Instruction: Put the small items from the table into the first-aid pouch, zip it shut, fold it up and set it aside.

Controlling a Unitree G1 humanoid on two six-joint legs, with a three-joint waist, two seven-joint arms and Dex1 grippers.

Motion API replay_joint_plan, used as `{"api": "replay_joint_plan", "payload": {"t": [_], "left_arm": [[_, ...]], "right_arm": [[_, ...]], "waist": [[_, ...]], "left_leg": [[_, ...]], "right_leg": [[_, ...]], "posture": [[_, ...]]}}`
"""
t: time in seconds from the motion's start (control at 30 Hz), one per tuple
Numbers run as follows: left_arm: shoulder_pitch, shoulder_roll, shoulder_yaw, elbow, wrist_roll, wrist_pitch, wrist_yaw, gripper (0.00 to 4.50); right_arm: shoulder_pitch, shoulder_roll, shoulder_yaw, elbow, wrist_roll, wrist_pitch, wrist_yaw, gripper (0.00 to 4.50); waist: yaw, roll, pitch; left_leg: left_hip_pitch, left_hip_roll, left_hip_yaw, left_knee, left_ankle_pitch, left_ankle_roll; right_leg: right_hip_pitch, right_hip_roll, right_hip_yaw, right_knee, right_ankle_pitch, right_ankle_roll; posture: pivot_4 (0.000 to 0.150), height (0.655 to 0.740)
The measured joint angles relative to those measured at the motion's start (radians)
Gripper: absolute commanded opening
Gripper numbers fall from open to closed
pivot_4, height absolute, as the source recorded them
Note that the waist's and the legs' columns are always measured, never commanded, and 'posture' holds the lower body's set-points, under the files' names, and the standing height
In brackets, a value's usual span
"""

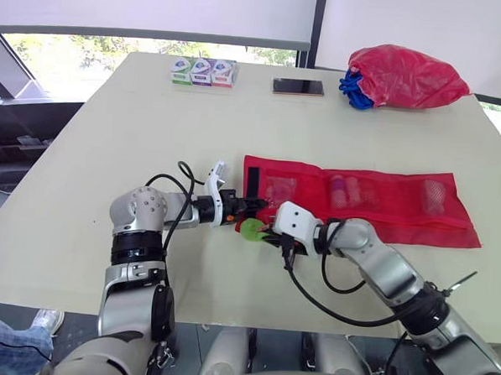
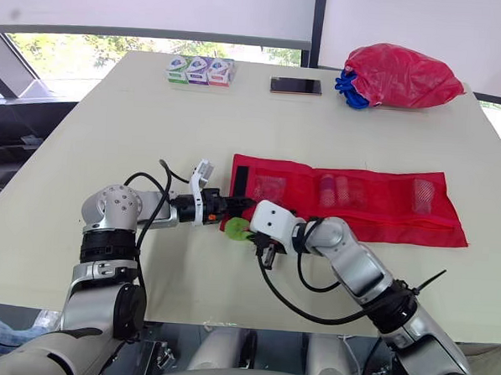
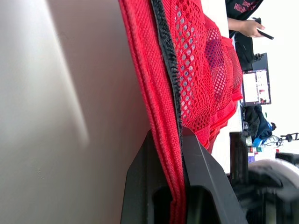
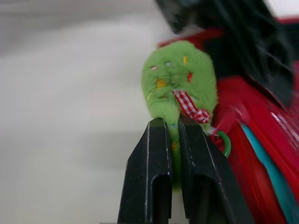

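Your left tool (image 1: pixel 248 207) is closed tight on the left end of the red mesh pouch (image 1: pixel 383 215), pinching the fabric edge beside a black strip between both fingers. Your right tool (image 4: pixel 174 122) is clamped on a small green plush toy (image 4: pixel 180 77) with a red checked ribbon, holding it just beside the pouch's left end, close to the left tool. The pouch lies unfolded and flat across the middle of the bench (image 1: pixel 110 138), with a few small items visible through its mesh pockets. At the far edge of the bench sit three small packets (image 1: pixel 203 72), a phone (image 1: pixel 298 87) and a red bag (image 1: pixel 405 76).
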Motion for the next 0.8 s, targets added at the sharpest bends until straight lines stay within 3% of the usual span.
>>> {"api": "replay_joint_plan", "payload": {"t": [0.43, 0.63, 0.8], "left_arm": [[0.06, 0.141, -0.092, -0.008, -0.002, -0.103, -0.107, 0.0], [0.092, 0.216, -0.143, -0.004, 0.008, -0.182, -0.182, 0.0], [0.126, 0.288, -0.17, 0.001, 0.018, -0.237, -0.248, 0.0]], "right_arm": [[0.289, -0.124, -0.422, -0.245, 0.173, 0.176, -0.101, 0.02], [0.383, -0.187, -0.575, -0.226, 0.185, 0.154, -0.119, 0.02], [0.432, -0.276, -0.746, -0.103, 0.166, 0.087, -0.143, 0.02]], "waist": [[-0.016, 0.0, 0.0], [-0.029, 0.0, 0.0], [-0.034, 0.0, 0.0]], "left_leg": [[0.005, 0.003, 0.002, -0.012, 0.0, 0.0], [0.005, 0.005, 0.002, -0.013, 0.001, -0.001], [0.005, 0.004, 0.005, -0.013, 0.001, -0.001]], "right_leg": [[-0.001, 0.002, 0.001, 0.0, -0.004, -0.006], [-0.002, 0.006, 0.002, 0.0, -0.005, -0.007], [-0.003, 0.006, 0.005, 0.0, -0.005, -0.008]], "posture": [[0.15, 0.74], [0.15, 0.74], [0.15, 0.74]]}}
